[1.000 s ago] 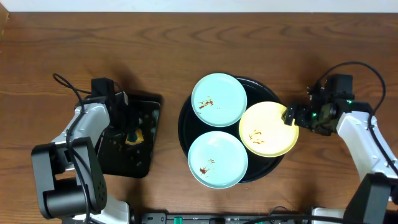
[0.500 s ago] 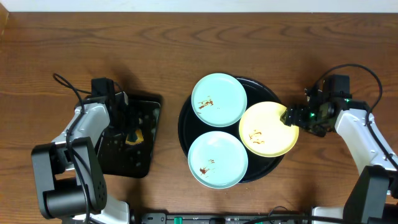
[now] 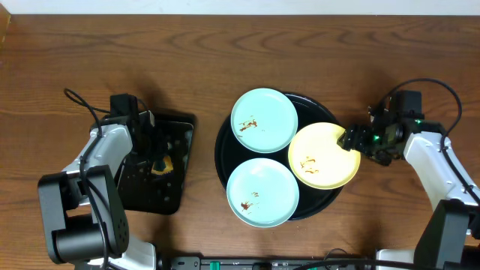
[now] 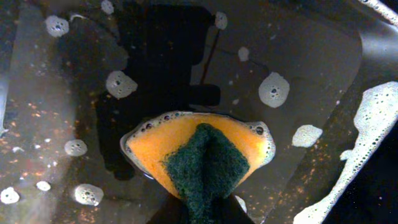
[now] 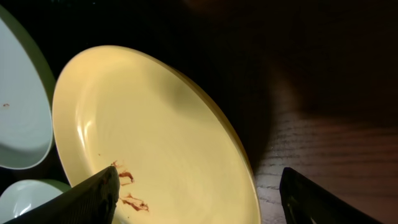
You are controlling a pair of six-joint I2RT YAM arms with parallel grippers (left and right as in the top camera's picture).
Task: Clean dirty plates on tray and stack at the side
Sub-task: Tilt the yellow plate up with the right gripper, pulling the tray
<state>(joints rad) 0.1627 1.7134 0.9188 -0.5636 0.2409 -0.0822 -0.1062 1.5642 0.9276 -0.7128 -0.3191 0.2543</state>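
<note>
The round black tray (image 3: 223, 141) holds three smeared plates: a turquoise one at the back (image 3: 263, 120), a turquoise one at the front (image 3: 262, 192) and a yellow one (image 3: 319, 150) overhanging the tray's right rim. My right gripper (image 3: 349, 140) is open and straddles the yellow plate's right edge (image 5: 205, 149), one finger over the plate, the other over the table. My left gripper (image 3: 158, 160) is shut on an orange sponge with a green scouring side (image 4: 205, 158), held in the soapy water.
A smaller black rectangular tray (image 3: 175, 187) with foamy water (image 4: 373, 118) sits at the left under the left arm. Brown wooden table (image 3: 225, 52) lies all round. Arm cables run at both sides.
The right gripper has shifted slightly left along the yellow plate's edge. The left arm and plates have not moved.
</note>
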